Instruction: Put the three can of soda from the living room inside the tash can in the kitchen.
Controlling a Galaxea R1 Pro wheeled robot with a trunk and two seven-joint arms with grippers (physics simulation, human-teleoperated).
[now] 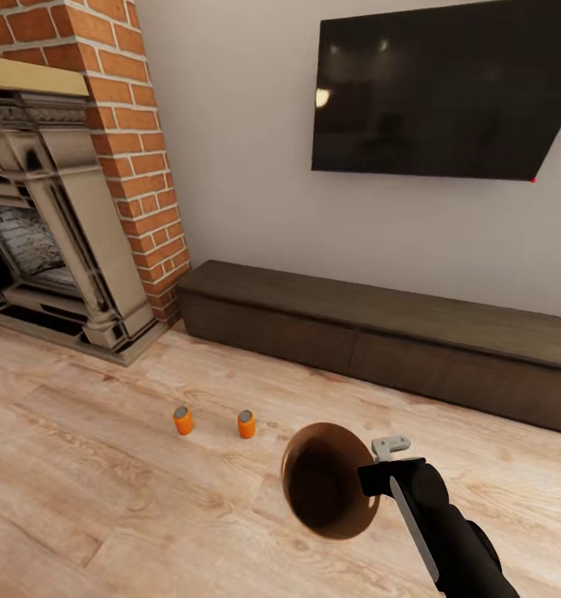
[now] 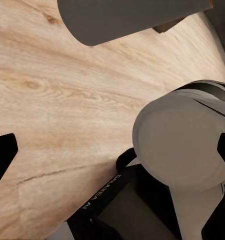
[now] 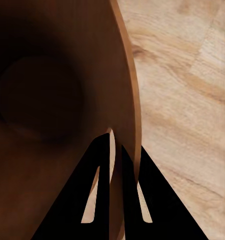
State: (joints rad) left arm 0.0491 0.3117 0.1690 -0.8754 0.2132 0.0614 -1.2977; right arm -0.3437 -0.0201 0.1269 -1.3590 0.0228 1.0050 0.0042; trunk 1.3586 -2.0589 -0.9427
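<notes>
Right gripper (image 3: 116,150): black tapered fingers pinching trash can (image 1: 326,490) rim; smooth round copper wall.
Cans (image 1: 183,420): two orange cylinders, grey tops, on wood-plank floor (image 1: 105,498).
Left gripper: open and empty.

Soda cans: two orange, grey-topped, upright on the wood floor, the left can (image 1: 183,420) near the right can (image 1: 246,423). Trash can (image 1: 326,482): copper-brown, dark inside, held off the floor, tilted, mouth facing the camera.

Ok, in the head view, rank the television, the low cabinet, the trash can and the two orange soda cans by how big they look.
Largest to smallest, as they look:
1. Low cabinet
2. Television, cut off by the frame edge
3. Trash can, held at its rim by the right gripper and nearest the camera, so it looks enlarged
4. Left orange can and right orange can: alike.
</notes>
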